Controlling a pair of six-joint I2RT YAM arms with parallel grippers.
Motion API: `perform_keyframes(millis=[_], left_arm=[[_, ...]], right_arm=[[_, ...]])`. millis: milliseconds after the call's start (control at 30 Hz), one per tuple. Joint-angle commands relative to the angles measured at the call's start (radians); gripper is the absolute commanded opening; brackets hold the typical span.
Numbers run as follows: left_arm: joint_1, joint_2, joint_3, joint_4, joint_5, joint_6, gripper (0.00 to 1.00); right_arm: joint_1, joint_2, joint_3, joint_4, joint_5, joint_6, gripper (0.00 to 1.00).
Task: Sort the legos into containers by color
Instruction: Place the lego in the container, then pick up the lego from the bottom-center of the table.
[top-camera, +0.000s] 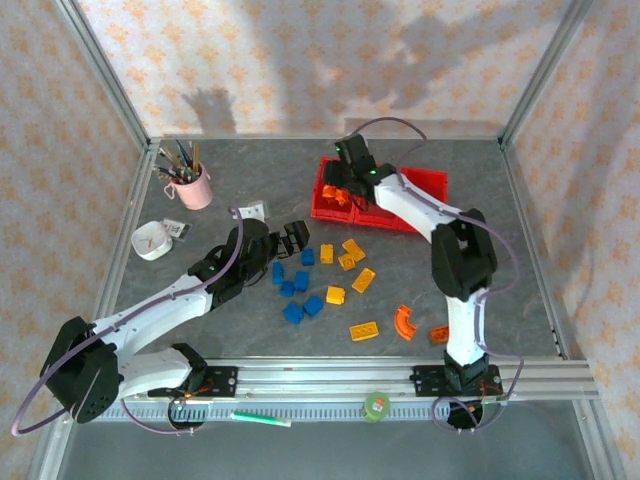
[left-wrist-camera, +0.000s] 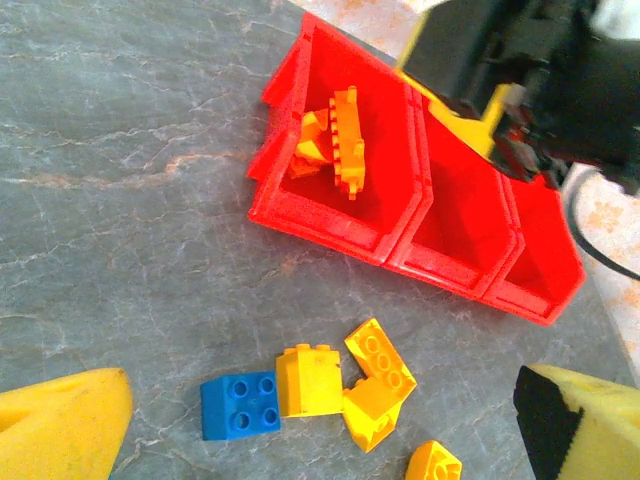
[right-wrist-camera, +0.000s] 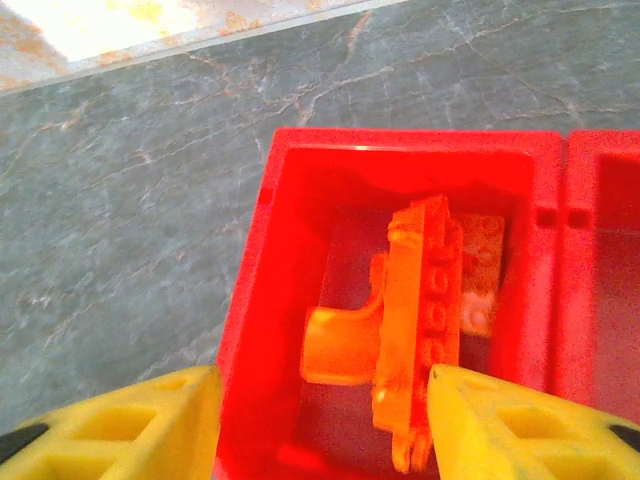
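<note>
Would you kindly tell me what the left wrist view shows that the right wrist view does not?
Left wrist: a blue brick and yellow bricks loose on the table, plus all three red bins with the right hand over them. Right wrist: a close look into the end bin, that hand's open fingers either side. Both: the orange legos piled in that bin.

Bright light casts soft arm shadows on the patterned back wall (top-camera: 300, 60); the red plastic bins (right-wrist-camera: 400, 150) look oversaturated. Close up, the yellow foam fingers (right-wrist-camera: 120, 420) blur.
</note>
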Motion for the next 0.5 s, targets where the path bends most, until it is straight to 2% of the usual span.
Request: perform_keyframes(millis=[0, 167, 467], left_arm=[[0.008, -0.002, 0.021, 0.012, 0.039, 0.004, 0.99], [-0.012, 0.006, 0.003, 0.035, 0.113, -0.005, 0.99], [-0.133, -0.038, -0.076, 0.101, 0.094, -0.057, 0.99]], right_arm=[[0.001, -0.169, -0.131, 0.012, -0.021, 0.0, 0.6], [0.001, -0.376, -0.374, 0.006, -0.008, 0.031, 0.67], [0.001, -0.674, -0.686, -0.117, -0.006, 0.1, 0.75]])
